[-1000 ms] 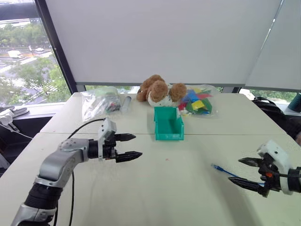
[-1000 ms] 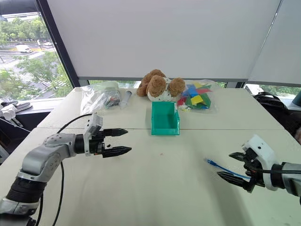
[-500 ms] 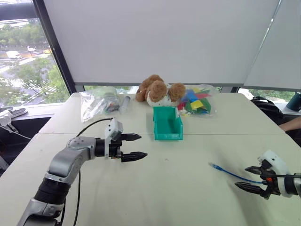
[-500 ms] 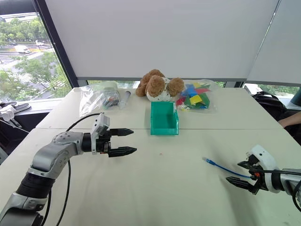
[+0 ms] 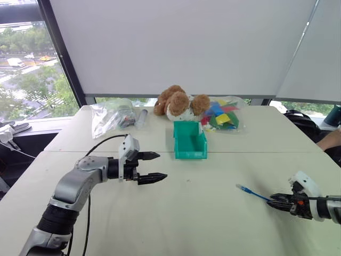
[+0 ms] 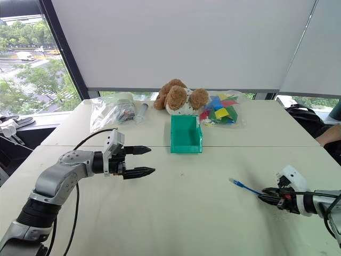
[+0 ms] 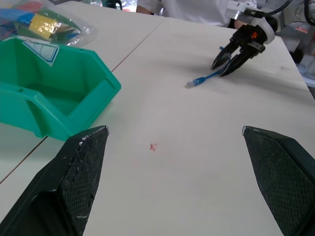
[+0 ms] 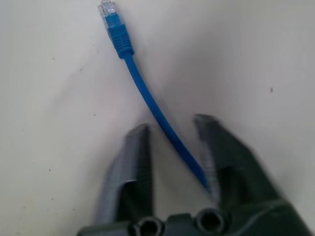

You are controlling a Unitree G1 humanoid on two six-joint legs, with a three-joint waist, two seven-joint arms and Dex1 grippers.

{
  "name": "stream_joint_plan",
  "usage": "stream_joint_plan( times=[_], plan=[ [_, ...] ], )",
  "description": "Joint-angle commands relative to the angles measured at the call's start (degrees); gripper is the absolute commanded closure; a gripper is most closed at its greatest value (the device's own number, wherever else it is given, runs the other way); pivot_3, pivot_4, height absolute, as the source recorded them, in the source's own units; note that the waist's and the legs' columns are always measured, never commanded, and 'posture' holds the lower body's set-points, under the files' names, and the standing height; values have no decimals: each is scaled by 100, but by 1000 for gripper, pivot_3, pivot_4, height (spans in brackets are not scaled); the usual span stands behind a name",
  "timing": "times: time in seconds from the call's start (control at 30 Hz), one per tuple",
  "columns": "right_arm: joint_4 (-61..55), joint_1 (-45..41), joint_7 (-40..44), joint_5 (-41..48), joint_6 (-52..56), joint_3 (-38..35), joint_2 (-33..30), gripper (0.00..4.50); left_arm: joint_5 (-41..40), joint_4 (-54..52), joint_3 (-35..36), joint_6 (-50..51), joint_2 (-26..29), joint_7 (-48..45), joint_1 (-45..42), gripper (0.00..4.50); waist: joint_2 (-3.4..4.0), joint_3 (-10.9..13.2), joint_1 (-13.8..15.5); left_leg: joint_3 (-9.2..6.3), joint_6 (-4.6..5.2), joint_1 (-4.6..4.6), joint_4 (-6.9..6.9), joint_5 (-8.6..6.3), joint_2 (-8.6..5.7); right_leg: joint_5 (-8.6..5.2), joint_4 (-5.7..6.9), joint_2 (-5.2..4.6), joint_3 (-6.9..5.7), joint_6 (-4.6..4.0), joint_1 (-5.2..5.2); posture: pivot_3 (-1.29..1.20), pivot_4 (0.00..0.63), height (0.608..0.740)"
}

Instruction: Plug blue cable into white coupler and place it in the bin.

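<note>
The blue cable (image 5: 248, 191) lies on the white table at the right, its clear plug (image 8: 109, 12) pointing away from my right gripper (image 5: 273, 201). That gripper rests low on the table, closing on the cable's near end, and the cord runs between its fingers (image 8: 128, 162). My left gripper (image 5: 154, 166) hovers open over the table's left middle and holds nothing. The teal-green bin (image 5: 190, 141) stands at the centre back, open top up, and what I see of its inside is bare. The white coupler is out of view.
Behind the bin sit a brown teddy bear (image 5: 178, 101), a clear bag of coloured pieces (image 5: 224, 114) and a clear plastic bag (image 5: 112, 114) with a grey tube (image 5: 143, 116) beside it. A person's arm (image 5: 331, 140) shows at the right edge.
My right gripper sank to the table and its fingers are closing on the blue cable's near end. The left arm stayed in place, still open.
</note>
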Motion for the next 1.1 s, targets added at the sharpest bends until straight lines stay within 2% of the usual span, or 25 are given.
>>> stream_joint_plan(
  times=[0.03, 0.17, 0.3, 0.47, 0.7, 0.9, 1.0, 1.1],
  plan=[
    [-113, 51, 48, -137, -4, 156, 23, 4476, -56, -122, 164, -34, 75, 7, -19, 0, 0, 0, 0, 0, 0, 0, 0, 0, 0, 0, 0, 0, 0, 0, 0, 0, 150, 740],
    [-858, 7, 18, -234, -21, 233, -75, 4476, -62, -50, 175, -44, 82, -23, -74, 0, 0, 0, -9, 0, 0, 1, 0, 0, 0, 0, 0, 0, 0, 0, 0, 0, 150, 740],
    [-1875, -421, 36, -149, 292, 490, -49, 4476, -35, 94, 164, -77, 74, -67, -193, 0, 8, 4, -37, 0, 0, -1, -1, 0, 1, 0, 4, 0, 0, 1, -8, 0, 150, 740],
    [-2691, -1157, 265, -104, 728, 1337, 280, 4476, -6, 254, 121, -102, 83, -158, -340, 0, 5, 5, -26, -3, 0, -4, -1, 0, 1, 0, 3, 1, -1, 1, -10, 0, 150, 740],
    [-1877, -2262, 505, -1069, 180, 2858, 1099, 4476, 79, 243, -28, -127, 71, -259, -331, 0, 3, 7, 7, -4, -1, -10, 0, 0, -5, 0, 0, -4, -2, 1, -11, 0, 150, 740],
    [-994, -2768, 652, -1594, -313, 3333, 1427, 4476, 315, 283, -352, -332, -29, -461, -234, 0, 3, 7, -12, -1, -2, -11, 0, 1, -5, 1, 3, -2, -2, 2, -15, 0, 150, 740],
    [-883, -2819, 717, -1626, -368, 3317, 1459, 3653, 472, 402, -551, -490, -39, -610, -250, 0, 3, 7, -10, -2, -2, -10, 0, 1, -4, 1, 3, 0, -3, 2, -15, 0, 150, 740],
    [-1066, -2807, 795, -1540, -236, 3186, 1401, 2190, 709, 635, -817, -804, -101, -817, -278, 0, 3, 6, 0, -2, -2, -9, 0, 1, -4, 1, 4, 0, -3, 2, -14, 0, 150, 740]
  ],
)
